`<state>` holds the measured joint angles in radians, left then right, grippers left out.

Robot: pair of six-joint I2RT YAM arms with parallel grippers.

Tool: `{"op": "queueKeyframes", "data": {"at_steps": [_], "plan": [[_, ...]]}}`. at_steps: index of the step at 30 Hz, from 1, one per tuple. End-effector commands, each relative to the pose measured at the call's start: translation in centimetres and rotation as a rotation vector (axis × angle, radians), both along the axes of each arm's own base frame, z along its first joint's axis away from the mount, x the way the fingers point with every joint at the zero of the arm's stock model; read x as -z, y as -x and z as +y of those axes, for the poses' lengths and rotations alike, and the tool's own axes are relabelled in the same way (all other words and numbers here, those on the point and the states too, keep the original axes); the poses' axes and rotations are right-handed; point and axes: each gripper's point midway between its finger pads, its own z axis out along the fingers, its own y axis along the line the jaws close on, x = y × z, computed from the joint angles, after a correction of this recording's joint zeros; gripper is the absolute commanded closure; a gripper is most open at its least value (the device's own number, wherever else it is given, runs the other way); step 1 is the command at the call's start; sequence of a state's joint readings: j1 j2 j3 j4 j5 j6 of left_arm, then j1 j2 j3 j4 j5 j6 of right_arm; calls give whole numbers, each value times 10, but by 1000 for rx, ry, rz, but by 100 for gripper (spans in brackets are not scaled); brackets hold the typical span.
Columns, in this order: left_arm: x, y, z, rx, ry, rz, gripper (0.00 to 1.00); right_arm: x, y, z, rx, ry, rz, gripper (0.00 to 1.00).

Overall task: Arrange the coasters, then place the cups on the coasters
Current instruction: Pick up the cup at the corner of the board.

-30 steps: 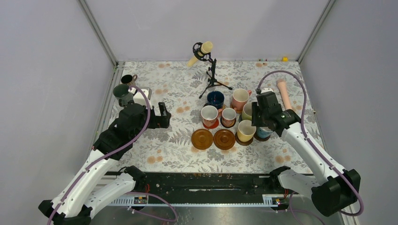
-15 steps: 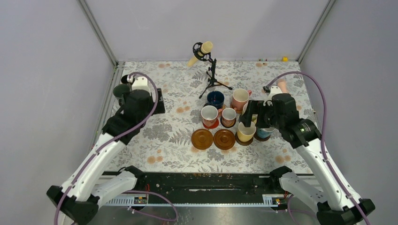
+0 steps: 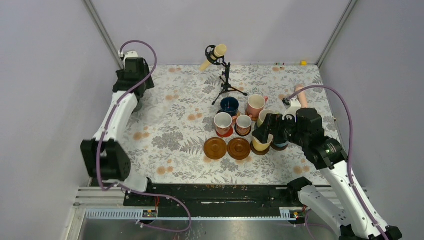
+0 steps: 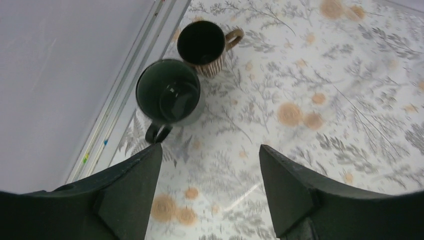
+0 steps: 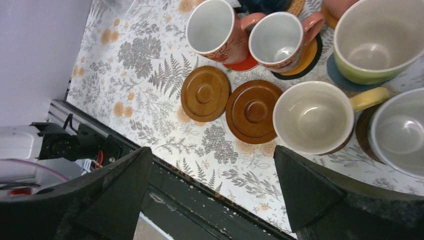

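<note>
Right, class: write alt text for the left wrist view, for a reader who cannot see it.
A dark green mug and a striped mug stand side by side at the edge of a floral table; the left end effector hovers open, holding nothing.

Nine handled ceramic mugs: seven clustered right of centre, including a navy mug (image 3: 229, 106) and a yellow mug (image 5: 310, 117), plus a dark green mug (image 4: 168, 91) and a brown striped mug (image 4: 202, 42) by the left wall. Two bare round brown wooden coasters (image 5: 205, 93); further coaster rims under mugs, not all countable. One cream microphone (image 3: 216, 52) on a black stand. One pink cylindrical handle (image 3: 300, 95).
</note>
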<state>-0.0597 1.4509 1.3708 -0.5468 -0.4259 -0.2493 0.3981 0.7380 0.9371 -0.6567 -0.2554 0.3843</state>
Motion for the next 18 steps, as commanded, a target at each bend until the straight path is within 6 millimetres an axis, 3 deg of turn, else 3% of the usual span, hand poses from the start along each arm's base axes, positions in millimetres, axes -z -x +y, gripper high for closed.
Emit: {"op": "queueKeyframes", "data": {"at_steps": [1,8,13,18], "plan": [[-6,-56,14,38,-49,-32,31,-8,-1,14,-64,-61,-17,1],[46,-114,32,92,-13,69,37,2,-4,12,-67,-24,-12,1],[76,-133,51,85,-9,111,39,15,-8,13,-69,-2,27,1],[97,-148,56,144,8,144,39,21,-13,16,-68,-2,56,1]]}}
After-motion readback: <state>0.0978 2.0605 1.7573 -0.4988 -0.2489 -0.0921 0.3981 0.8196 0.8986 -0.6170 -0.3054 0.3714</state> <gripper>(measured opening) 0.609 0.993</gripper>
